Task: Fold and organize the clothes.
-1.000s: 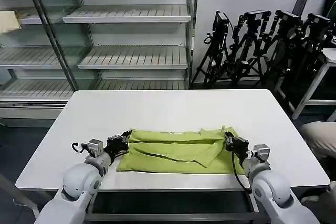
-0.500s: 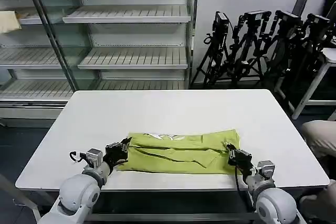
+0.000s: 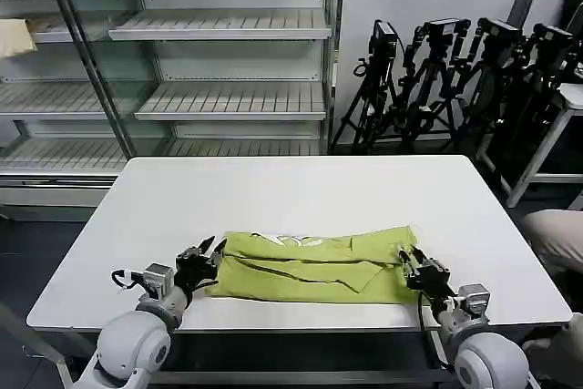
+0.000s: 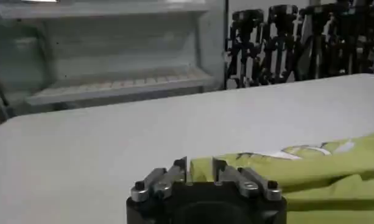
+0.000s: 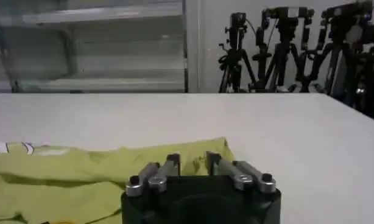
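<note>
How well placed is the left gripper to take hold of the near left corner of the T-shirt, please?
Probably well placed: the left gripper sits open at the T-shirt's left edge, low over the table, with nothing between them.

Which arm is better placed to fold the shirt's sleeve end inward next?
Neither clearly: the left gripper sits open at the T-shirt's left end and the right gripper open at its right end, so each suits its own side.
</note>
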Controlling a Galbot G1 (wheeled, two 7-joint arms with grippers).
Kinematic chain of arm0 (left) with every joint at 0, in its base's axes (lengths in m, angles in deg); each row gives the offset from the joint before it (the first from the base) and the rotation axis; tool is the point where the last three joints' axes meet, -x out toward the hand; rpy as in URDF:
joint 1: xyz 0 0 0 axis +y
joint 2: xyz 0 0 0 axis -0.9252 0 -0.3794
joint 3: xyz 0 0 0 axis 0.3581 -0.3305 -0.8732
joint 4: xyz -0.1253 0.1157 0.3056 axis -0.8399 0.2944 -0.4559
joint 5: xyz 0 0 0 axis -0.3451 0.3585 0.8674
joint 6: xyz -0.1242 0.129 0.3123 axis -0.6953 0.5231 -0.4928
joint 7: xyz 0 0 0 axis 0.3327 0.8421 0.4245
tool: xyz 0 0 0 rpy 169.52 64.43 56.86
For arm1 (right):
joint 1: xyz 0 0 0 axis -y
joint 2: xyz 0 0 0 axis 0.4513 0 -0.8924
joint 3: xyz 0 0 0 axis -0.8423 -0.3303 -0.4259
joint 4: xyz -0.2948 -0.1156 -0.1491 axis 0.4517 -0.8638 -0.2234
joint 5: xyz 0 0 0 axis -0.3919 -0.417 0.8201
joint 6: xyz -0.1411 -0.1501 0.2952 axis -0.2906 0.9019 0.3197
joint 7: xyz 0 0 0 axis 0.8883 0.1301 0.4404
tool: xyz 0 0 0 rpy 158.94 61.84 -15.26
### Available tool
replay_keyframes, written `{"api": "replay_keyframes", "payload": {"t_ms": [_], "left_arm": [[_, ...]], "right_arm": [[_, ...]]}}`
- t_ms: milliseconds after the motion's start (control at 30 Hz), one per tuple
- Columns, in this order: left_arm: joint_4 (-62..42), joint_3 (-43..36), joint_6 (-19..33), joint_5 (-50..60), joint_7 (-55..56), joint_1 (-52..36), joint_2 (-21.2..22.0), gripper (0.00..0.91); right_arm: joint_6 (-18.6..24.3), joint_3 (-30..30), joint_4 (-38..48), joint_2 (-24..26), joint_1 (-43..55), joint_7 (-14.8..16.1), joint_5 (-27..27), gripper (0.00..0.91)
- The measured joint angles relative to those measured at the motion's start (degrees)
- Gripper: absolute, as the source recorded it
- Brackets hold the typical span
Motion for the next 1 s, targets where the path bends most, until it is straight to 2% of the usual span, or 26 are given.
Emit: {"api": "replay_keyframes", "payload": {"t_ms": [333, 733, 767, 800, 867, 1000], "left_arm": [[0.6, -1.4, -0.2, -8.2, 8.3, 1.6, 1.6, 0.907], [-2.3, -3.2, -0.2, -14.5, 12.6, -0.1, 3.5, 0.907], [-2.5, -3.3, -0.2, -14.8, 13.0, -0.4, 3.6, 0.816], [-2.8, -3.5, -0.2, -15.1, 13.2, -0.6, 3.7, 0.272], [-3.5, -3.7, 0.0, -15.5, 13.5, -1.1, 3.8, 0.02], [-4.6, -4.0, 0.1, -16.0, 14.1, -2.0, 4.1, 0.01]], "right_arm": [[0.7, 4.5, -4.9, -0.6, -5.0, 1.4, -1.9, 0.907], [1.5, 7.7, -6.9, -1.7, -8.6, 2.2, -2.7, 0.907], [1.5, 7.8, -6.9, -1.7, -8.7, 2.2, -2.8, 0.907], [1.5, 7.9, -7.0, -1.7, -8.8, 2.2, -2.8, 0.907], [1.6, 8.2, -7.2, -1.9, -9.2, 2.3, -3.0, 0.907], [1.8, 8.6, -7.2, -2.0, -9.8, 2.3, -3.2, 0.907]]}}
